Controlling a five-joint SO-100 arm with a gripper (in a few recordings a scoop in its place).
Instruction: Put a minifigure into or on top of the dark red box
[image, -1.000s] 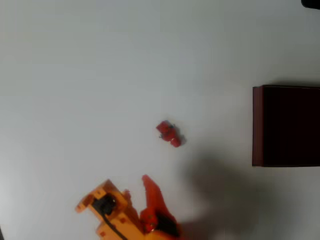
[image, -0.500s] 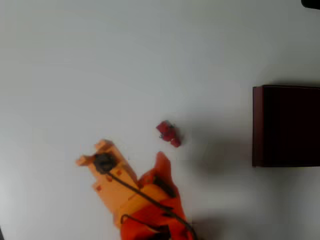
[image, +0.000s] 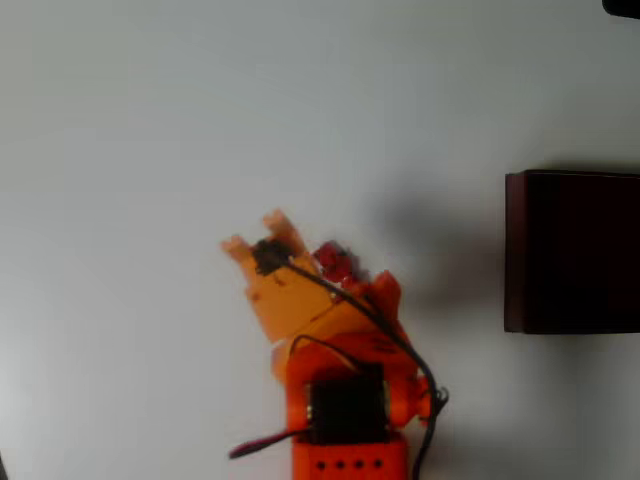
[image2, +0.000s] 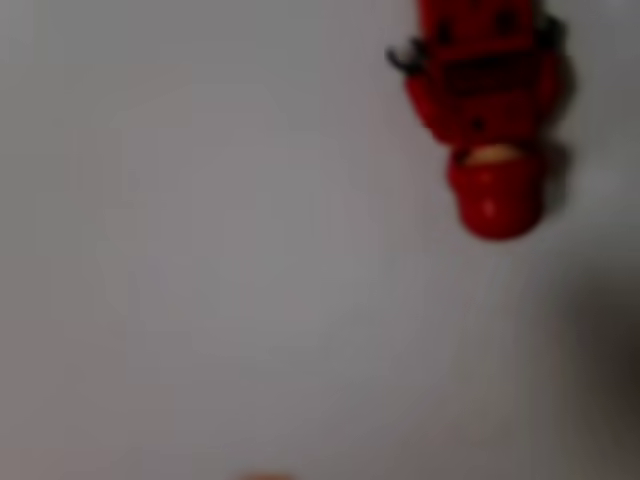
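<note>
The minifigure (image: 336, 262), tiny and bright red, lies on the white table near the middle of the overhead view, partly covered by the arm. In the blurred wrist view the minifigure (image2: 483, 110) sits at the top right, its round head pointing down. My orange gripper (image: 320, 268) hangs over it, open, with the pale orange jaw to the figure's left and the red-orange finger (image: 386, 288) to its right. Nothing is held. The dark red box (image: 515, 250) stands at the right edge, well apart from the gripper, its dark inside cut off by the frame.
The white table (image: 150, 120) runs bare to the left and the top. The arm's body and a black cable (image: 400, 345) fill the bottom centre. A small dark object (image: 622, 7) shows at the top right corner.
The arm has swung up from the bottom edge toward the minifigure and now hangs over it. The minifigure and the box have not moved.
</note>
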